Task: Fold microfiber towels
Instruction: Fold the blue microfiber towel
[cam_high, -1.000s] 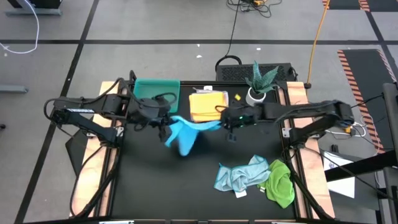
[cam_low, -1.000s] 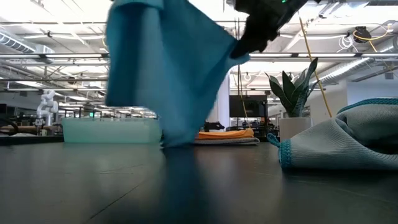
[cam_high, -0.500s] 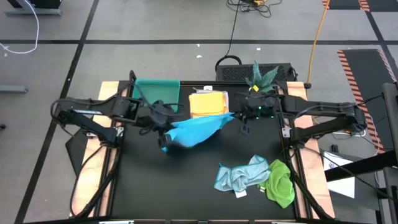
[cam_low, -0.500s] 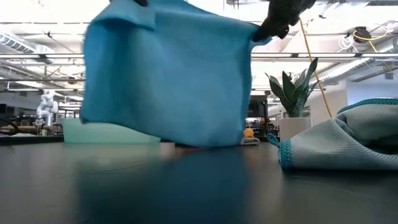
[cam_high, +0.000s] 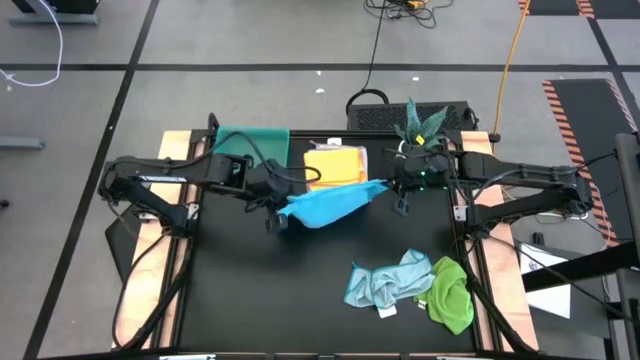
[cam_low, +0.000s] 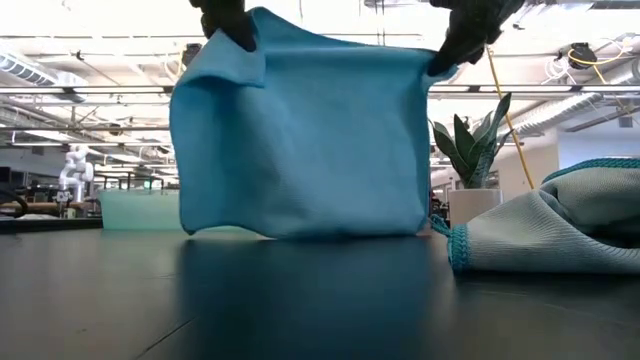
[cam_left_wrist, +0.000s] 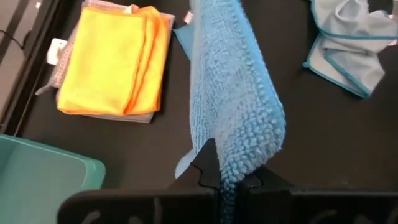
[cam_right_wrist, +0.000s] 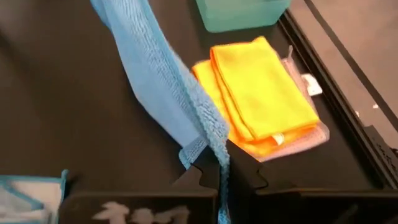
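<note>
While both arms hang over the desk, you've got the bright blue towel stretched between them, its lower edge brushing the surface. Your left tool is clenched on one top corner, your right tool is clamped on the other. Behind the sheet, the yellow-orange towel lies folded on a white-grey one beside the teal tray. Nearer the front, the pale blue towel and green towel sit crumpled, touching.
</note>
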